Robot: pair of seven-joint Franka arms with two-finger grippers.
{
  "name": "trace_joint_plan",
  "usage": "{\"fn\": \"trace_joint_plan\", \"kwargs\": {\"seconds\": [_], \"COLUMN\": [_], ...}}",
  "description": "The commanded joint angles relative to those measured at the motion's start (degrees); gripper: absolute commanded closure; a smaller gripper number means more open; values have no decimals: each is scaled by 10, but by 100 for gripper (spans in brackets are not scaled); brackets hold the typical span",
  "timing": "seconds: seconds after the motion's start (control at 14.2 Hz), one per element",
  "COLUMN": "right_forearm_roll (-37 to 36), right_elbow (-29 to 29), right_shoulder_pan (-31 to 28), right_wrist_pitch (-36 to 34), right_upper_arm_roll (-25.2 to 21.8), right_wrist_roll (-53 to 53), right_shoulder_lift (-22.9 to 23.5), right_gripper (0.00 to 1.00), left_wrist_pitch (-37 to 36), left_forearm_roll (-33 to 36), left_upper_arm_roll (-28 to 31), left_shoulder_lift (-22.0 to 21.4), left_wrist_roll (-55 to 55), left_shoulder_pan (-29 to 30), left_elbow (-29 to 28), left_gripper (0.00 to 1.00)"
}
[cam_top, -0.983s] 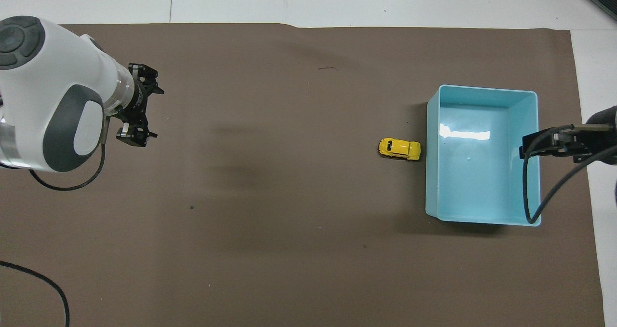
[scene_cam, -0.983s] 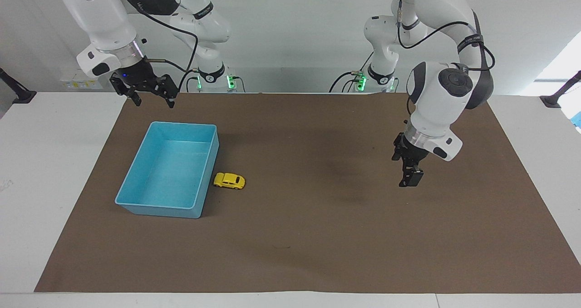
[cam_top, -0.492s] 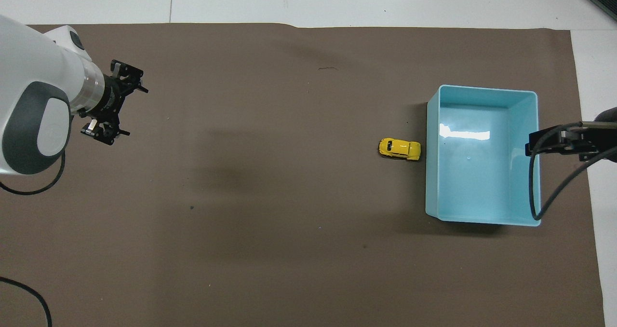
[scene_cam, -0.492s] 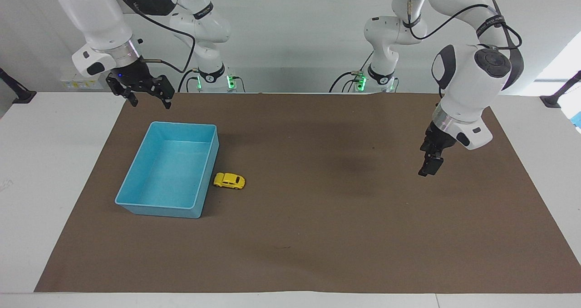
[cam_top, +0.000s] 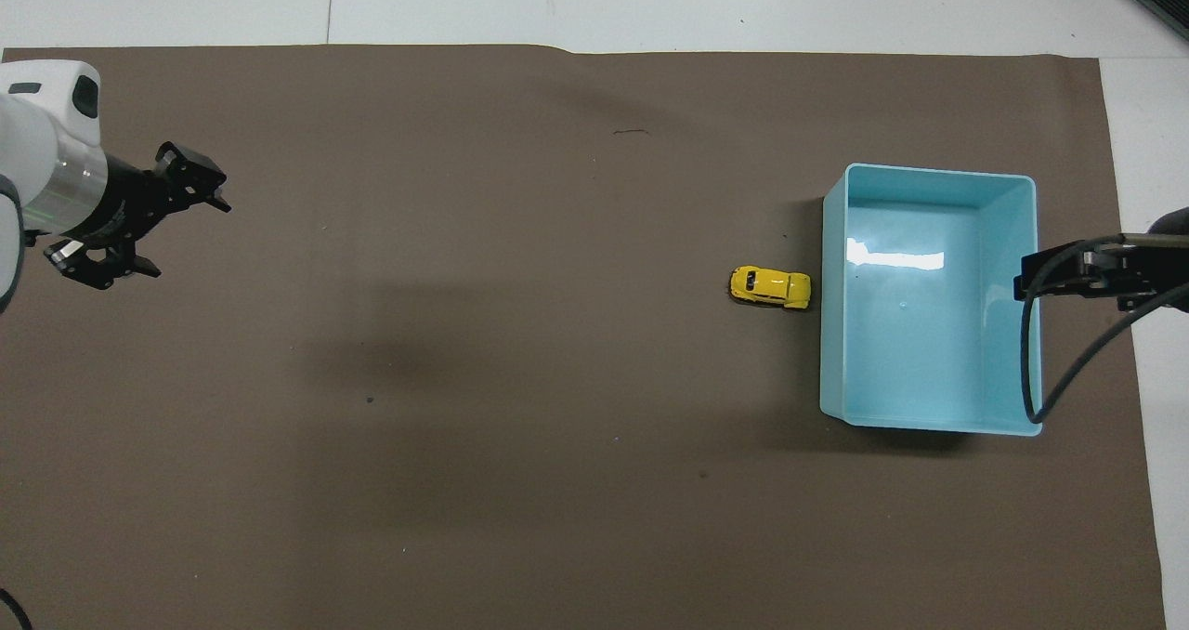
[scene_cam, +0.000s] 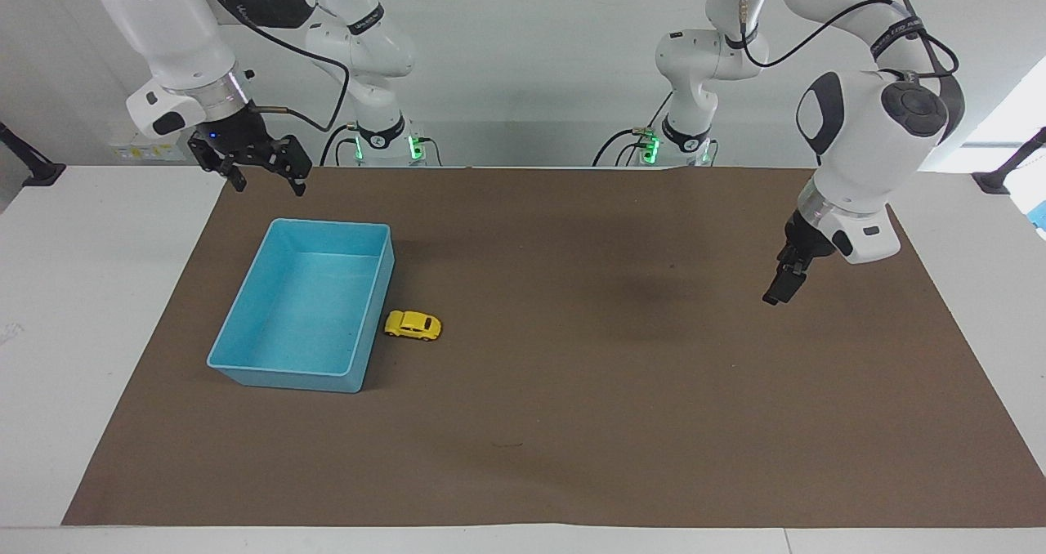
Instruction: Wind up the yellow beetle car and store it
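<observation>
The yellow beetle car [scene_cam: 413, 325] [cam_top: 769, 287] stands on the brown mat, close beside the long wall of the blue bin [scene_cam: 286, 378] [cam_top: 929, 351] that faces the left arm's end, and nothing touches it. My right gripper [scene_cam: 270, 185] hangs open and empty in the air over the mat's edge, by the bin's long side away from the car. My left gripper [scene_cam: 778, 292] [cam_top: 190, 240] is open and empty above the mat toward the left arm's end of the table, a long way from the car.
The brown mat [scene_cam: 572, 423] covers most of the white table. The bin holds nothing. In the overhead view the right arm's black cable [cam_top: 1029, 370] shows over the bin's rim. A small dark mark [cam_top: 632, 132] lies on the mat.
The left arm has swung away from the middle toward its own end of the table. The right gripper has hardly moved. The car and bin have not moved.
</observation>
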Motion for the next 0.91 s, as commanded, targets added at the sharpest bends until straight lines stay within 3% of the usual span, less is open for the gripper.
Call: {"fn": "trace_joint_plan", "kwargs": {"seconds": [0.0, 0.49, 0.84], "right_forearm_roll": [3, 2, 2], "right_elbow": [-3, -3, -1], "right_shoulder_pan": [0, 39, 70], "right_wrist_pitch": [6, 23, 42], "right_upper_arm_roll": [7, 9, 9], "right_wrist_roll": [18, 143, 266], "right_shoulder_lift": [-6, 22, 48], "right_gripper": [0, 0, 0], "left_wrist_pitch": [-25, -49, -48], "left_forearm_roll": [8, 8, 6], "left_upper_arm_roll": [-7, -7, -15], "left_shoulder_lift": [-22, -42, -70], "left_wrist_roll": [129, 399, 419], "left_shoulder_pan": [15, 52, 44], "left_elbow": [-12, -9, -2], "left_gripper": [0, 0, 0]}}
